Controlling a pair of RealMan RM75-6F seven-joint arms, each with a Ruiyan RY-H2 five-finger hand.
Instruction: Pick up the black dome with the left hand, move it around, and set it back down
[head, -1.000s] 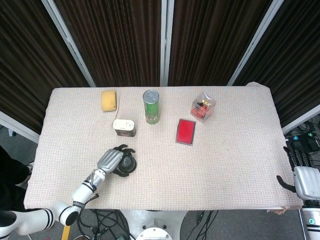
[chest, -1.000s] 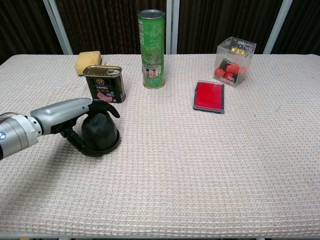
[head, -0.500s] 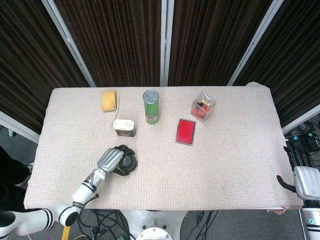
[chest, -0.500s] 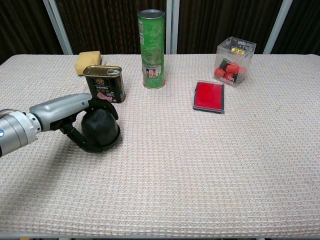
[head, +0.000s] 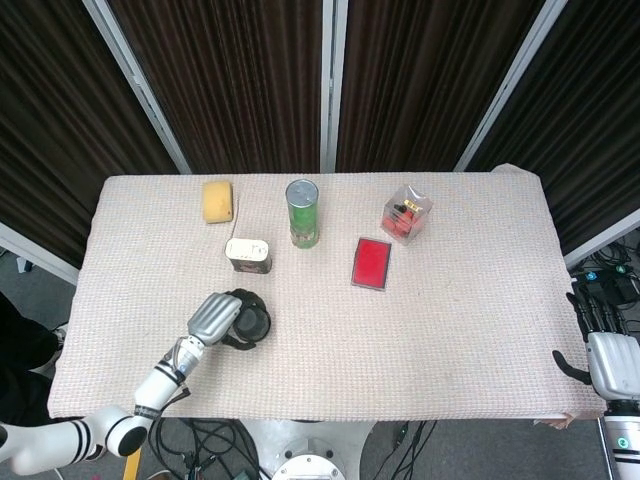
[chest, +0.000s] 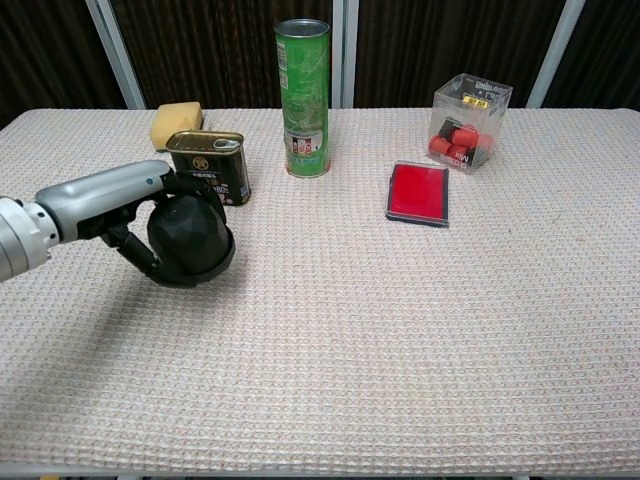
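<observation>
A table (head: 450, 330) is covered by a pale woven cloth; dark pleated curtains with light metal posts are seen behind it, and cables and grey floor below its near edge in the head view.

Left to right: the left hand (chest: 150, 215) is wrapped around the black dome (chest: 190, 240), fingers curled around its far side, thumb under the left edge. The dome is gripped at the near-left part of the table, in front of the tin; its base is clear of the cloth. From the head view the left hand (head: 215, 318) is seen lying over the dome's (head: 250, 320) left side.

A yellow sponge (head: 218, 201) lies near the far edge, with a small tin can (chest: 209, 167) just in front of it. A tall green canister (chest: 303, 97) stands upright. A flat red case (chest: 419, 192) lies right of centre. A clear box (chest: 470, 109) (red pieces inside) sits behind it.

Only the head view takes in the right hand (head: 607, 350), off the table's right edge, holding nothing; its fingers are spread.
</observation>
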